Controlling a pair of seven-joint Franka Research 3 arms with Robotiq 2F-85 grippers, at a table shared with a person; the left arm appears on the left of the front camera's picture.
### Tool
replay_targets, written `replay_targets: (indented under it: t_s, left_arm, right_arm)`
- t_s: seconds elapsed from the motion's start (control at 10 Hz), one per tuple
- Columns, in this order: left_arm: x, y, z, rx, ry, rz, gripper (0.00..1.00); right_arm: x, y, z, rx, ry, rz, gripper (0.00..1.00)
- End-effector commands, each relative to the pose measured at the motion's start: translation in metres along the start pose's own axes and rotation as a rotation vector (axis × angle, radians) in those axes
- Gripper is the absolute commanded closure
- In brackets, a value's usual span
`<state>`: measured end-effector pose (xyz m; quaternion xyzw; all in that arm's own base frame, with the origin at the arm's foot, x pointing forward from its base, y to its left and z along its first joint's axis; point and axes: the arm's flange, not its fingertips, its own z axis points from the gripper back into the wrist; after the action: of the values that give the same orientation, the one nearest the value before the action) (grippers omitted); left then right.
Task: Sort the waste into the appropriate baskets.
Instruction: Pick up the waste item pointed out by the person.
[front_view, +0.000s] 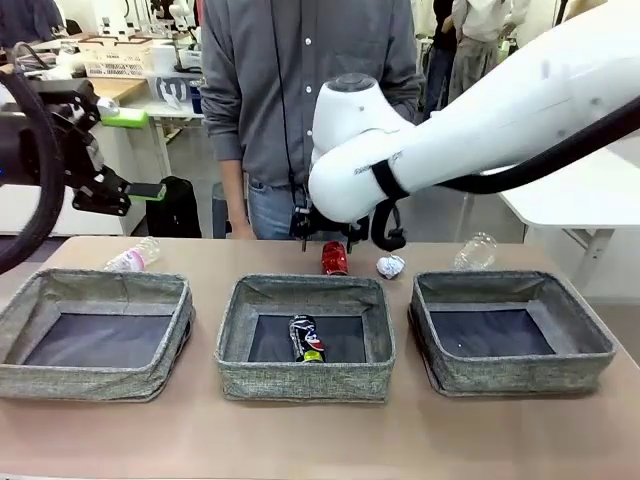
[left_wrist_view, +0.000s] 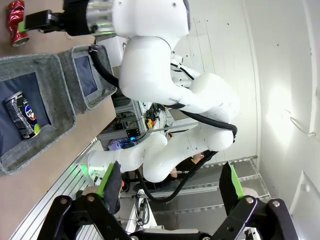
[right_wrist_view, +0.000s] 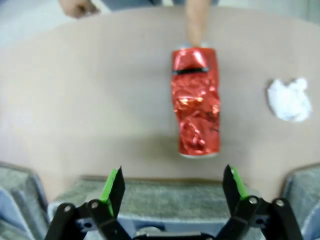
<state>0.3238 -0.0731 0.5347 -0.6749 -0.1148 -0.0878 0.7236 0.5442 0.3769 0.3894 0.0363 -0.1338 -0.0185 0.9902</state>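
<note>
Right wrist view: red can (right_wrist_view: 195, 102) lies beyond the spread jaws, untouched.

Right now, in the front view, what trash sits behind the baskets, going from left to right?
clear bottle → red can → foil ball → second clear bottle

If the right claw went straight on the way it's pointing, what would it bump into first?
Most likely the red can, lying on the table ahead of the open right claw, though depth is unclear.
</note>
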Motion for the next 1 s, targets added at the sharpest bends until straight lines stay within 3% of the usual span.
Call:
replay_targets:
  t_s: [0.0,0.9]
  left_arm:
    - [0.001,-0.005,-0.001,-0.021,-0.013,0.011,0.0]
    - [0.001,-0.005,-0.001,-0.021,-0.013,0.011,0.0]
  right_arm:
    - [0.013,0.005,-0.012,-0.013,0.011,-0.017,0.0]
    - [0.013,-0.034,-0.067,-0.019,-0.078,-0.001,0.0]
